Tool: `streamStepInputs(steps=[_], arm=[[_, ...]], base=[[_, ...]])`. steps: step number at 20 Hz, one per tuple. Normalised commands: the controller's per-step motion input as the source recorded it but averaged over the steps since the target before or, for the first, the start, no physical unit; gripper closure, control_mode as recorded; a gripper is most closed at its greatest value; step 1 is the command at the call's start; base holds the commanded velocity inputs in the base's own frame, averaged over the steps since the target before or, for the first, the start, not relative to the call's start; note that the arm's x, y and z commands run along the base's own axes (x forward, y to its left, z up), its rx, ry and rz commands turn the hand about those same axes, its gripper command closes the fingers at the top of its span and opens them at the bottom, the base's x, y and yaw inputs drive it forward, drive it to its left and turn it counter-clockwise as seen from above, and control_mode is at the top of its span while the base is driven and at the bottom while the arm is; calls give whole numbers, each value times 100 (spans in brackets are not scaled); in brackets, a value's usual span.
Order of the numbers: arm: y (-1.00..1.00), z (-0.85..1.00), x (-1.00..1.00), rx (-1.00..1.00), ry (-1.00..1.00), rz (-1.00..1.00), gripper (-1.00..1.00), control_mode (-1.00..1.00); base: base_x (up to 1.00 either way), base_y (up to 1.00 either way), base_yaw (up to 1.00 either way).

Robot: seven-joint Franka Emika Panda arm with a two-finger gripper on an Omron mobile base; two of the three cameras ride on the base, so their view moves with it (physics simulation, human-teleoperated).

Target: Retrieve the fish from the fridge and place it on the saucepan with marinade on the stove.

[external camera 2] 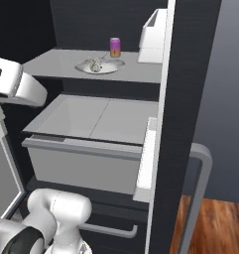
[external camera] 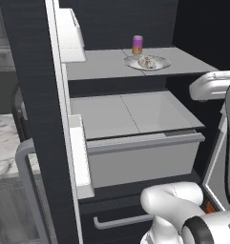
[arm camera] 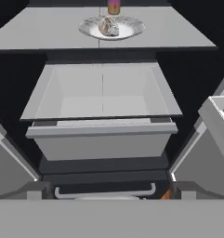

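Observation:
The black fridge (external camera: 30,95) stands open in front of me. On its upper grey shelf (external camera: 97,64) the fish (external camera: 147,62) (external camera 2: 94,65) (arm camera: 108,26), a small pale speckled lump, lies on a shallow white plate (external camera: 160,64) (arm camera: 132,29). My gripper's white hand (external camera: 211,85) (external camera 2: 14,82) hovers in front of the fridge, a little above shelf height and well back from the fish. Its fingers are wide apart, so it is open. The saucepan and the stove are out of view.
A pink-and-yellow can (external camera: 137,45) (external camera 2: 115,47) stands just behind the plate. Below the shelf an empty grey drawer (external camera: 140,157) (arm camera: 102,142) is pulled out. Door bins (external camera: 71,33) (external camera 2: 153,34) line both open doors. A marble counter (external camera: 4,143) lies left of the fridge.

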Motion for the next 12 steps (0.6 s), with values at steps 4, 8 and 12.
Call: streamStepInputs(steps=[4, 8, 12], arm=[[0, 4, 13, 0, -4, 1, -100, -100], [0, 1, 26, 0, -8, 0, -100, -100], [0, 0, 25, -1, -23, 0, -100, -100]], base=[[0, 0, 0], [0, 0, 0], [0, 0, 0]])
